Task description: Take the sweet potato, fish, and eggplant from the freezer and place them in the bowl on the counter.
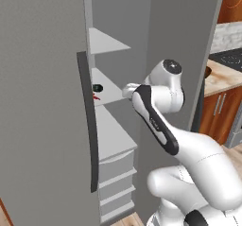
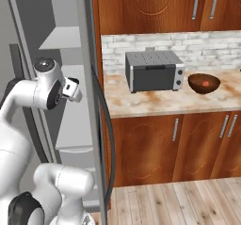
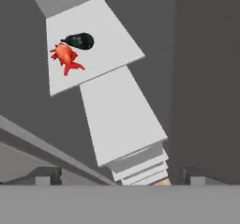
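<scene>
Open freezer with food on a shelf, arm reaching in.

Tall plain grey freezer [image 1: 42, 102] open, white shelves and drawers inside. On a white middle shelf [image 3: 103, 45], a small orange-red fish [image 3: 65, 56] touching a dark, almost black eggplant [image 3: 80, 41]; both lying flat near the shelf's side edge. Fish long way along that edge, tail fins toward the shelf's front. Eggplant long way across the fish, thin end by the fish. White arm bent up and reaching into the freezer, gripper [image 3: 119, 178] above the drawers, well apart from the food, fingers spread wide, holding nothing. Round dark reddish-brown bowl [image 2: 204, 83] on the beige blotchy worktop [image 2: 155, 101], just beside a small grey toaster oven [image 2: 154, 71], with something small and orange inside.
</scene>
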Available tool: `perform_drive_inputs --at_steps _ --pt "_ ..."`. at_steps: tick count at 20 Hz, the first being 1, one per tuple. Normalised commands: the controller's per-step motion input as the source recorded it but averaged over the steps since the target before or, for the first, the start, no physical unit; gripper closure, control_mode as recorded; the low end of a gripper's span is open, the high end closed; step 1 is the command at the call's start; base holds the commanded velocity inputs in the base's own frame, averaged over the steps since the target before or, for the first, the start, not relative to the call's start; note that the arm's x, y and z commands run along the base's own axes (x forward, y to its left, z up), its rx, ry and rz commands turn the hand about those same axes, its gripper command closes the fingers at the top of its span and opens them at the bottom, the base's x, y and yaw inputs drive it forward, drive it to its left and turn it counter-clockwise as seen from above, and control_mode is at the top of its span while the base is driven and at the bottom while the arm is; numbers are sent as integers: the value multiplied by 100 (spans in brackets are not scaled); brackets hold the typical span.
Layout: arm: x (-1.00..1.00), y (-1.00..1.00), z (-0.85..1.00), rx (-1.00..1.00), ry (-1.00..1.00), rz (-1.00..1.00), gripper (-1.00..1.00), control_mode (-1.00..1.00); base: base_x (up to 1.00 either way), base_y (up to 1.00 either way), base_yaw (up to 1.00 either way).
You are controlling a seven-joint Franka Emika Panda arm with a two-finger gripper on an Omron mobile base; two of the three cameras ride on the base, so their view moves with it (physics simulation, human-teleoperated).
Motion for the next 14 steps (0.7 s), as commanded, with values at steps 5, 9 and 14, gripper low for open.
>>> perform_drive_inputs --at_steps 5,9,14 --pt "23 45 11 -19 -36 32 -100 -100 0 0 0" --pt "80 26 39 0 2 27 -100 -100 0 0 0" --pt "53 38 6 -12 15 14 -100 -100 0 0 0"
